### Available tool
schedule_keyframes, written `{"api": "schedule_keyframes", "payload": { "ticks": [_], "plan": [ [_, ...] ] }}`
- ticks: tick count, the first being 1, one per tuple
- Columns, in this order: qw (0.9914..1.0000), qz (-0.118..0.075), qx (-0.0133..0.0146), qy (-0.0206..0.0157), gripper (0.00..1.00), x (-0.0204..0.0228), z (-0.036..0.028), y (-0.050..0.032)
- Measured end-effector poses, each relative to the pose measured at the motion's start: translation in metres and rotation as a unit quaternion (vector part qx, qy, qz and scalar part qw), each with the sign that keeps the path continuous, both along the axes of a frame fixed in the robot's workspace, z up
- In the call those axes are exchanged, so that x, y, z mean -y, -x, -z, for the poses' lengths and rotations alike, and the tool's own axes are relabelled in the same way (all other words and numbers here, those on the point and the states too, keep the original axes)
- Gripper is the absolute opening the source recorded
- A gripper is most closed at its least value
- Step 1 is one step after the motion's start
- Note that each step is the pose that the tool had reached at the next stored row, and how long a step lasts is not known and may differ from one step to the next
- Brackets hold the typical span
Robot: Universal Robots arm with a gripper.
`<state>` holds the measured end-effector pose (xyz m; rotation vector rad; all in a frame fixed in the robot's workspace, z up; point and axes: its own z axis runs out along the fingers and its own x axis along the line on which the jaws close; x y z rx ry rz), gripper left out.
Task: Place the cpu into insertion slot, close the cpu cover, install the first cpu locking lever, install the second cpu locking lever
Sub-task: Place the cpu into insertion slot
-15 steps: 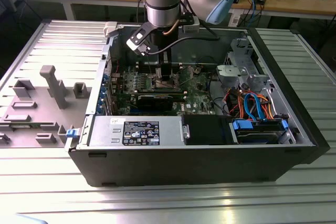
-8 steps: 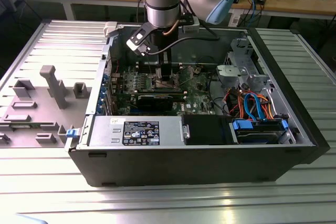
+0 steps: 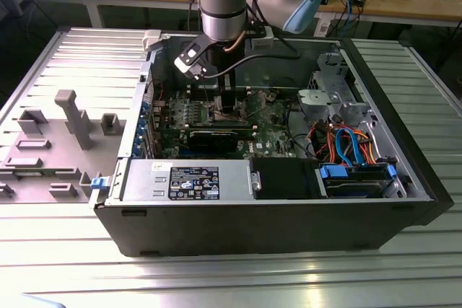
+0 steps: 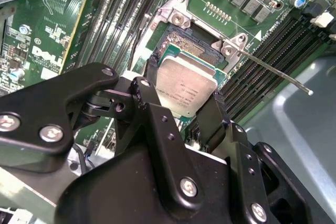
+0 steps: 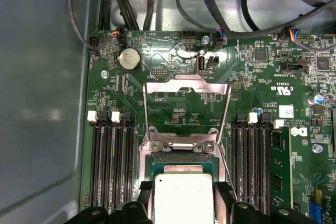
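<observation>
The cpu (image 4: 189,85) has a silvery-grey metal top, smooth with a dull, satin sheen. The insertion slot (image 4: 185,44) is dark plastic rimmed with bright bare metal, and the cpu cover (image 5: 187,81) at the insertion slot's edge is thin, shiny sheet metal. Around the insertion slot the circuit board (image 5: 168,56) is green with a glossy, lacquered look. The memory slots (image 5: 113,166) either side of the insertion slot are black plastic. The gripper (image 4: 185,92) has matt black jaws studded with glossy silver screw heads. A thin lever (image 4: 273,72) by the insertion slot is polished wire. The computer case (image 3: 253,221) is matt dark grey metal, resting on a ribbed, satin aluminium surface (image 3: 231,279).
</observation>
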<state>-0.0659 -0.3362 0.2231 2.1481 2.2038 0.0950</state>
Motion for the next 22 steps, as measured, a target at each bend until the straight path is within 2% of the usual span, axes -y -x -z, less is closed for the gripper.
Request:
{"api": "schedule_keyframes", "payload": {
  "ticks": [11,14,22],
  "plan": [
    [0.99996,0.008,-0.0012,0.0,0.55,-0.0002,0.0173,0.0],
    [0.99989,0.015,-0.0017,-0.0001,0.55,-0.0002,0.0201,0.0],
    [0.99988,0.015,-0.002,-0.0003,0.55,-0.0002,0.0253,0.0]
  ]
}}
